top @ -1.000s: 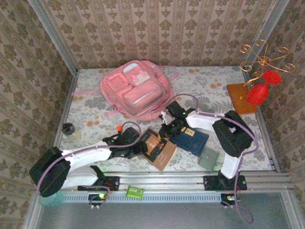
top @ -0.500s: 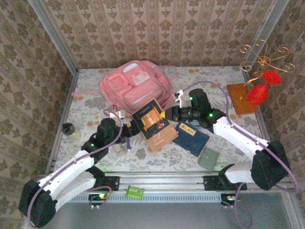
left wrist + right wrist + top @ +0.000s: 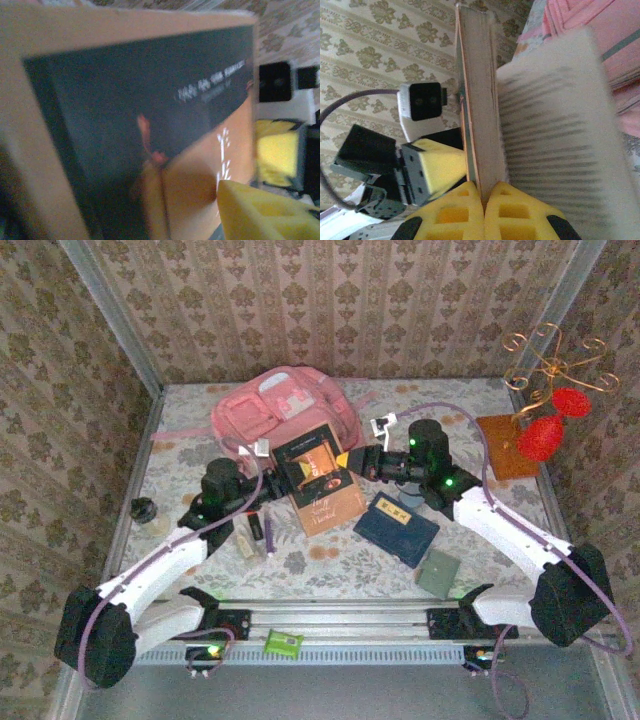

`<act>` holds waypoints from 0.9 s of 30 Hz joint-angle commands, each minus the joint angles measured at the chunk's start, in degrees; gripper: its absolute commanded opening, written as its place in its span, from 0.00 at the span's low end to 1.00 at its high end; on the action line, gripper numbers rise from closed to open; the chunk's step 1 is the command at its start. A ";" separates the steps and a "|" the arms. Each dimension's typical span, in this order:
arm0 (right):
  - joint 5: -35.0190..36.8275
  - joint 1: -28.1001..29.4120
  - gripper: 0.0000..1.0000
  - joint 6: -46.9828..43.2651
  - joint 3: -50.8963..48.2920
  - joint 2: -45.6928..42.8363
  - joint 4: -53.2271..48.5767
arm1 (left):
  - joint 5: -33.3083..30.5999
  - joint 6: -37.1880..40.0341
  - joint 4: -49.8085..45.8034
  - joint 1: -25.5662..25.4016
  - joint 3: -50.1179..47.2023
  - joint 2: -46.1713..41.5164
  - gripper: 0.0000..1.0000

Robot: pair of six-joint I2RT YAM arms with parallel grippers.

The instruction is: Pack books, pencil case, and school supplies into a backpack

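Lying flat, nearer than my right fingers: navy book. Right gripper clenched on one edge of the dark book, holding it raised and tilted. Left gripper at the opposite edge, one finger against the cover; grasping or released, can't tell. Backpack just beyond both grippers' fingers.

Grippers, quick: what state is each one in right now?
Left gripper: against the brown-black book; whether it grips cannot be told.
Right gripper: shut on that book's edge.
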 commanded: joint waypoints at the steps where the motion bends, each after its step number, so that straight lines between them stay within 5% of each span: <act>1: 1.87 -0.62 0.00 -4.08 4.22 1.38 -2.79 | 3.26 1.63 5.01 1.22 3.48 0.27 0.41; 5: 0.33 -2.24 0.34 -12.44 7.95 3.12 -12.33 | 7.32 1.22 8.40 3.61 4.79 2.25 0.12; 6: -0.35 -2.87 0.53 -14.62 8.26 2.86 -14.54 | 8.28 1.41 8.71 4.06 5.19 2.43 0.03; 12: -3.68 -3.65 0.97 -14.80 3.52 1.29 -9.15 | 10.23 3.60 7.35 5.72 7.03 2.22 0.00; 24: -10.39 1.31 0.99 -6.52 -5.18 6.56 15.97 | 8.27 -9.23 21.77 5.74 4.83 4.64 0.00; 27: -11.19 2.20 0.84 -3.32 -6.06 6.43 22.28 | 7.64 -11.59 24.16 5.74 4.93 6.67 0.00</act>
